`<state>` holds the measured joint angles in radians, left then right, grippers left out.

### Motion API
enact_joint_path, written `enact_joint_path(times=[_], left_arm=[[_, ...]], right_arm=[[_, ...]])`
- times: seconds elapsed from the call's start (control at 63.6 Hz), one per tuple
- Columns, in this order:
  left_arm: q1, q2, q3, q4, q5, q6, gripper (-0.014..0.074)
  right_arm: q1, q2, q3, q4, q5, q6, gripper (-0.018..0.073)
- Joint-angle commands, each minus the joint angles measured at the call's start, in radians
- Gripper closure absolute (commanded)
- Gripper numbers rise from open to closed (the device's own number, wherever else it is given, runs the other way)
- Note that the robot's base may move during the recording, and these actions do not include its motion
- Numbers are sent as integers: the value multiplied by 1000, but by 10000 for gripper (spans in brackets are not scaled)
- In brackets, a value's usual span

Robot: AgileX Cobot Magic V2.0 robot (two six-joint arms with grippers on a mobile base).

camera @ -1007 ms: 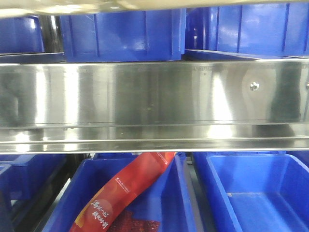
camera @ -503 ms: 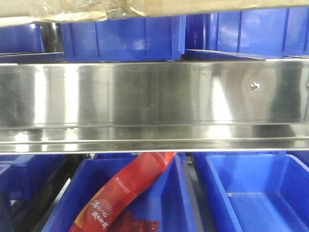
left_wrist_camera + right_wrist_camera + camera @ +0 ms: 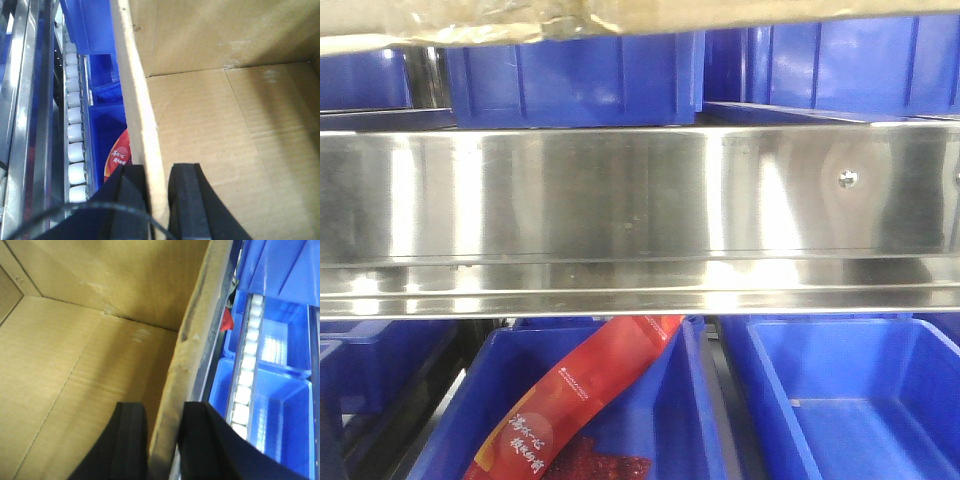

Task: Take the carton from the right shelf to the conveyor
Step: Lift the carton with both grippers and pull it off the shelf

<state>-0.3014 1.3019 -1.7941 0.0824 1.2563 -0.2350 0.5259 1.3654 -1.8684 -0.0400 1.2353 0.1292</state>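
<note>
- While both arms hold it, the carton (image 3: 620, 14) shows in the front view only as a thin brown strip with crinkled clear tape at the top of frame. It sits above the right shelf (image 3: 640, 190) rail and in front of the upper blue bins (image 3: 570, 75).
- Left gripper (image 3: 156, 175): jaws clenched on the carton's left wall, one black finger outside it, the other inside over the carton floor.
- Right gripper (image 3: 164, 412): jaws clenched on the carton's right wall the same way; the wall's top edge is rumpled just ahead of the fingers.
- Carton top is open. The bare cardboard floor and far wall show only in the wrist views, as do both grippers.
- Outside the carton's left wall the room is narrow: a line of white rollers (image 3: 75, 135), blue bins below, and steel framing beyond.
- Outside the carton's right wall there is a second roller row (image 3: 247, 375), with more blue bins below it and a scrap of red close to the wall.
- Only the front view shows the rail's shiny face with its screw head (image 3: 847, 178); it also shows the lower bins below the carton, one holding a red packet (image 3: 580, 400).
- Left wrist view catches a bit of red printed packet just outside the carton's left wall.
</note>
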Motion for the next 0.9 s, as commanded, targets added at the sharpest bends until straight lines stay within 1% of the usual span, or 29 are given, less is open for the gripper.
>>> enact_joint_path(times=[0.0, 0.157, 0.881], left_arm=[[-8, -12, -6, -10, -35, 6, 605], [-8, -12, -6, -10, -35, 6, 605], [-8, -12, -6, -10, -35, 6, 605]], right_arm=[[-3, -10, -4, -12, -75, -25, 627], [-3, -10, -4, -12, -107, -25, 627], [-3, -10, -4, -12, -107, -25, 627]])
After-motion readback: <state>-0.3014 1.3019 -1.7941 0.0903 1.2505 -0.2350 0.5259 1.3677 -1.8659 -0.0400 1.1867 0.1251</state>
